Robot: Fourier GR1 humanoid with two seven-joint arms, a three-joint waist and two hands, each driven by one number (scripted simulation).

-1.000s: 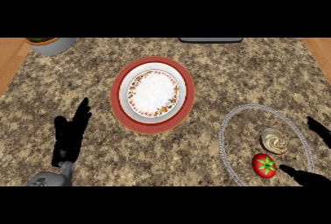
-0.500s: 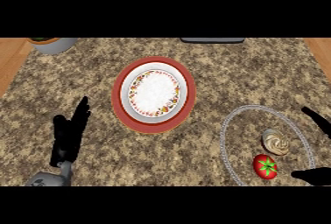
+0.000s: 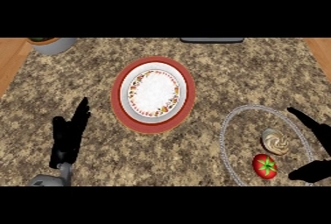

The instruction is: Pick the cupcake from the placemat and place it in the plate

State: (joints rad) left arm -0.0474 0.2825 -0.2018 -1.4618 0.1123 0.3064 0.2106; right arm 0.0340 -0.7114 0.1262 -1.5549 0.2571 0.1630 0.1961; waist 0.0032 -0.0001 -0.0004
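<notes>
Speckled brown granite counter (image 3: pixel 245 74) across the whole view, bounded by wooden strips at the far left (image 3: pixel 9 61) and far right. Along the top edge, a grey round pot (image 3: pixel 51 43) at the left corner and a dark flat object (image 3: pixel 212 40) right of centre. Wide bare stone between the centre and the lower right – open room from one to the other.

At centre, a white round plate with a flowered rim (image 3: pixel 134 94), resting on a round red mat (image 3: pixel 119 105). Lower right, an oval see-through placemat with a beaded rim (image 3: pixel 223 135), carrying the swirled cream-topped cupcake (image 3: pixel 278 142) and, just below it, a red tomato with a green star-shaped top (image 3: pixel 264 166). Cupcake upright, on the placemat, well apart from the plate.

Compared with half a second ago: cupcake, tomato and plate in the same places; left robot hand (image 3: pixel 68 135) unchanged; right robot hand (image 3: pixel 317 170) reaching a little further in, its upper finger now across the placemat's right rim.

Left robot hand at the lower left, released, fingers straight and pointing up, grasping nothing. Right robot hand at the right edge, spread wide – straight finger above, thumb below, cupcake level with the gap between them but left of both, untouched. Nothing grasped.
</notes>
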